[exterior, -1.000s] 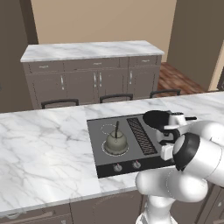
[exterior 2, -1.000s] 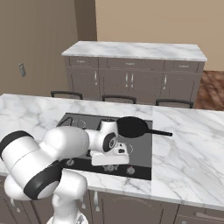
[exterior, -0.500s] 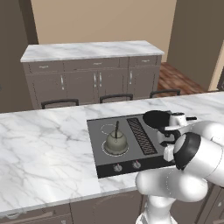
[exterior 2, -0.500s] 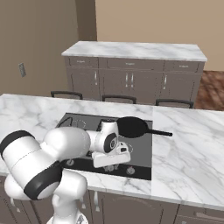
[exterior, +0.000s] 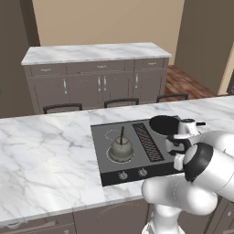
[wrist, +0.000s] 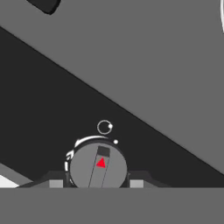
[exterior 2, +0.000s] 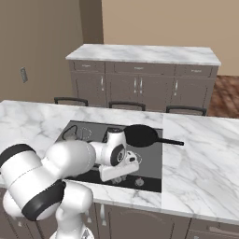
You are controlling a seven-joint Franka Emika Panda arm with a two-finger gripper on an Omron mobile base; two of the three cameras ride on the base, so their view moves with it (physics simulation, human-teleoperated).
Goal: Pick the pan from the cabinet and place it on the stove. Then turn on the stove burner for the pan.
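Pan point(exterior 2: 141, 135), the wide matte-black frying one, already sits on the right rear of the flat black glass stove point(exterior: 107, 171), its thin handle pointing right across the marble; the olive-grey pot point(exterior: 120, 150) occupies a left burner. What matters for you now is the small round grey knob point(wrist: 98, 168) with a red pointer, lying directly ahead of the gripper point(wrist: 96, 183) between its two dark fingertips point(wrist: 55, 183). Fingers bracket that knob closely, apparently gripping it for the turn.
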